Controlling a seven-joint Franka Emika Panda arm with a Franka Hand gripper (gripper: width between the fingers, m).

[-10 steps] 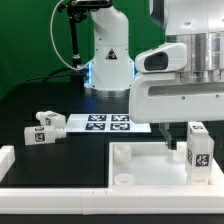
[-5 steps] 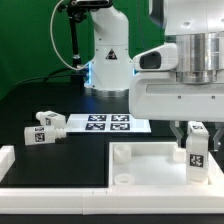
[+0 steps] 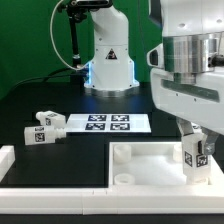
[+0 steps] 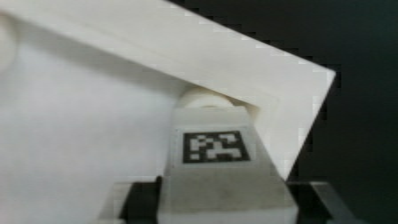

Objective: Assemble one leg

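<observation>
Tabletop: large flat white square rimmed plastic tabletop (image 3: pixel 150 168), near edge of scene, on the black bench; round corner sockets visible, one at near centre, one under the arm at the exterior view's right. Stiff, broad, likely stays put under light pressing.
Arm: white Franka arm w/ two-finger gripper (image 3: pixel 195 150), upper right of exterior view, reaching down over tabletop's right corner.
Marker board: thin flat white marker board (image 3: pixel 108 123) w/ printed tags, farther back, centre; well apart from the gripper.
Spare legs: two small white tagged blocks (image 3: pixel 43 128) at exterior view's left, beside marker board, not touched.
Leg: small white oblong plastic block w/ black-and-white square tags, the leg (image 4: pixel 217 155), upright between the fingers, over tabletop's right corner; wrist view shows its far end at the round socket (image 4: pixel 212 99). Whether seated or only touching: cannot tell.
Handling (judged): light, rigid, smooth plastic, prob. a bit slippery; not fragile. Best hold on two opposite flat sides, approx. mid-length or above, leaving socket end free.
Fingers: dark pads (image 4: pixel 143 195) on either side of the leg, narrowly parted to the block's width, pinching it; no gap seen btw. pads and block.
</observation>
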